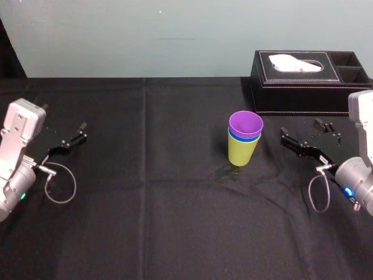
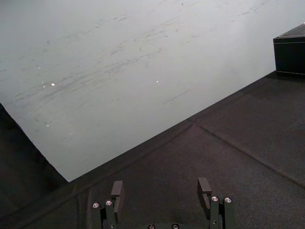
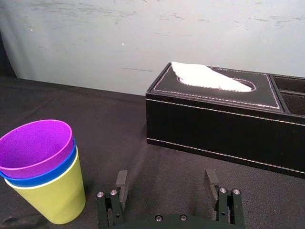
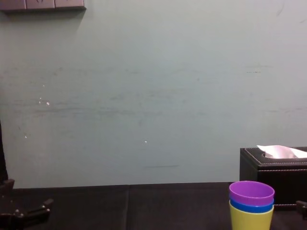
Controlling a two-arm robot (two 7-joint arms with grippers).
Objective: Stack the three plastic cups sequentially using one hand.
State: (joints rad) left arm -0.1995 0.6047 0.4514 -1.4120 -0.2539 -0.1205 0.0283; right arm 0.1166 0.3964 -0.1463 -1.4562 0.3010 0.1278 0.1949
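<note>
Three plastic cups (image 1: 245,140): nested into one upright stack, just right of centre in the head frame. Purple cup (image 1: 245,123) sits innermost on top. Blue cup (image 1: 245,138) shows as a rim band only. Yellow-green cup (image 1: 240,154) is outermost, base on the cloth. Stacking looks complete to me.

My right claw (image 1: 301,131): released, jaws spread, nothing between them. It is low over the cloth, right of the stack and apart from it. Left claw (image 1: 67,140): likewise spread and empty, at the far left of the frame, well apart from the cups.

Risks:
- The stack stands tall on a narrow tapered base, and the cloth looks puckered beneath it.
- A sideways sweep of my right claw or its cable loop (image 1: 317,201) could clip the rim and topple everything.
- Any retreat should lead away from the stack.
- The tissue box (image 1: 303,96) at upper right limits room that way.

Surface: black cloth (image 1: 145,204), matte, with seam lines and light wrinkles.

Room: plain pale grey-green wall (image 1: 145,35), scuffed, close behind the table.
</note>
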